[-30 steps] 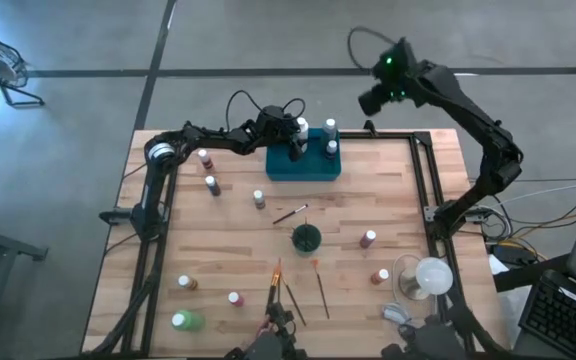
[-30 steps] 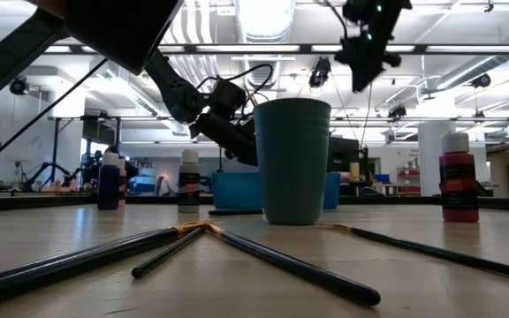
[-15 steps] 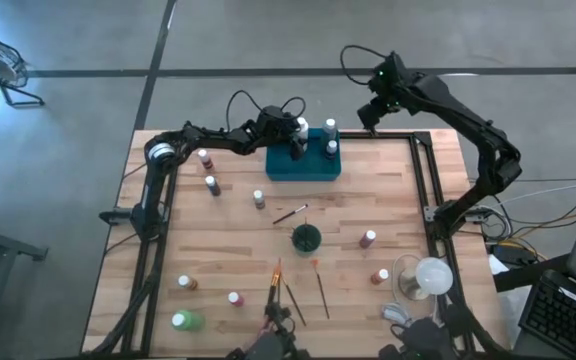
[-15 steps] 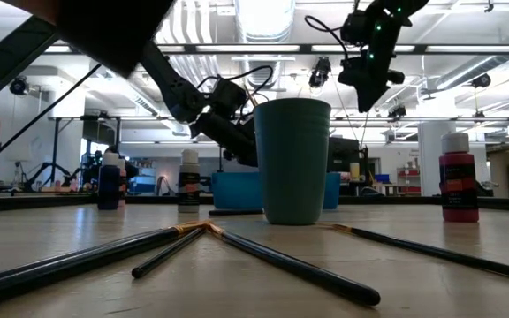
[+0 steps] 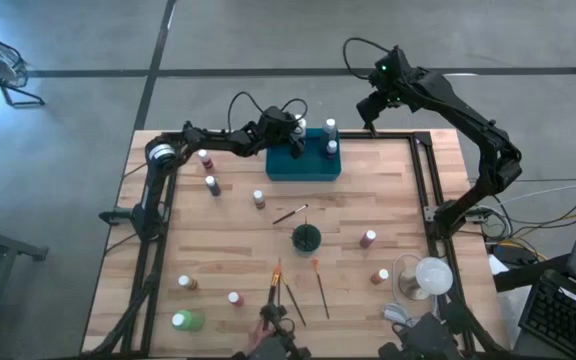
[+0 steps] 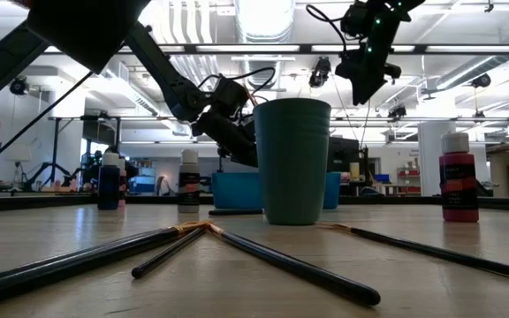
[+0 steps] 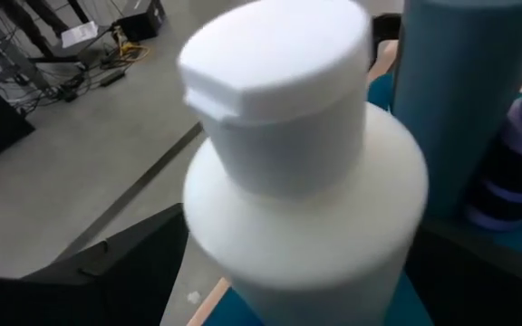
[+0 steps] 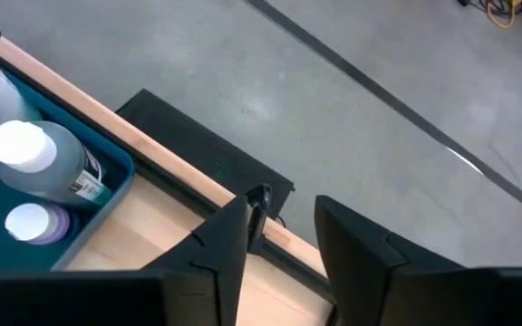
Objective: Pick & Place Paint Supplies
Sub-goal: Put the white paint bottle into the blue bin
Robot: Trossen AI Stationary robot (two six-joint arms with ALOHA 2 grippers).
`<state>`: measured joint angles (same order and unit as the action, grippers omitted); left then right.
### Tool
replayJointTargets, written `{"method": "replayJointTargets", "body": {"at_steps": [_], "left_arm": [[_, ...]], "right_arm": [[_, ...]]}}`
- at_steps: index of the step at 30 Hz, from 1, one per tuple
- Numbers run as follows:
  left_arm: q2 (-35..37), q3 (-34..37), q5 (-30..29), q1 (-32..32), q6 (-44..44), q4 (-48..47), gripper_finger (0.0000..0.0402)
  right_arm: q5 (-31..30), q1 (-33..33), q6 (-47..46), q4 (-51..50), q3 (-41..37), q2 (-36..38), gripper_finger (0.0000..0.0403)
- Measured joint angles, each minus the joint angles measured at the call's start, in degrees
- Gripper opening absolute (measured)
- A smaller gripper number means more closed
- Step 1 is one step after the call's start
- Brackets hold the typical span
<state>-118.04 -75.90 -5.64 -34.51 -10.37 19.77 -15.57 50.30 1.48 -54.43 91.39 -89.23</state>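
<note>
Two dark, jointed arms. Black cables loop above the left hand [image 5: 290, 138] at upper centre; a green light glows near the right hand [image 5: 366, 113], upper right.

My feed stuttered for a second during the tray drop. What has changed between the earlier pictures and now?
The right pincer dipped a little but stayed above the table's far edge near the teal tray's far right corner, its fingers a little apart. The left pincer stayed at the tray with a white bottle between its fingers, which spread. The cup, brushes and loose bottles did not move.
</note>
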Motion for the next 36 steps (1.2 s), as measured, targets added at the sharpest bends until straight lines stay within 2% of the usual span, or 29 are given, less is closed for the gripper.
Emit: {"method": "replayJointTargets", "body": {"at_steps": [5, 18, 26, 36], "left_arm": [[0.00, 0.02, 0.10, 0.37, 0.57, -0.04, 0.0383], [0.44, 0.07, 0.17, 0.49, 2.46, -0.75, 0.0383], [1.01, 0.07, 3.06, 0.56, 0.44, -0.75, 0.0383], [1.96, 0.17, 3.10, 0.49, -1.34, -2.10, 0.0383]], "right_arm": [[0.00, 0.00, 0.02, 0.02, 0.00, 0.00, 0.0133], [0.11, -0.04, -1.27, 1.46, 0.00, 0.00, 0.0092], [0.12, -0.02, -1.11, 1.49, 0.00, 0.00, 0.0074], [0.11, 0.02, -1.06, 1.42, 0.00, 0.00, 0.0078]]}}
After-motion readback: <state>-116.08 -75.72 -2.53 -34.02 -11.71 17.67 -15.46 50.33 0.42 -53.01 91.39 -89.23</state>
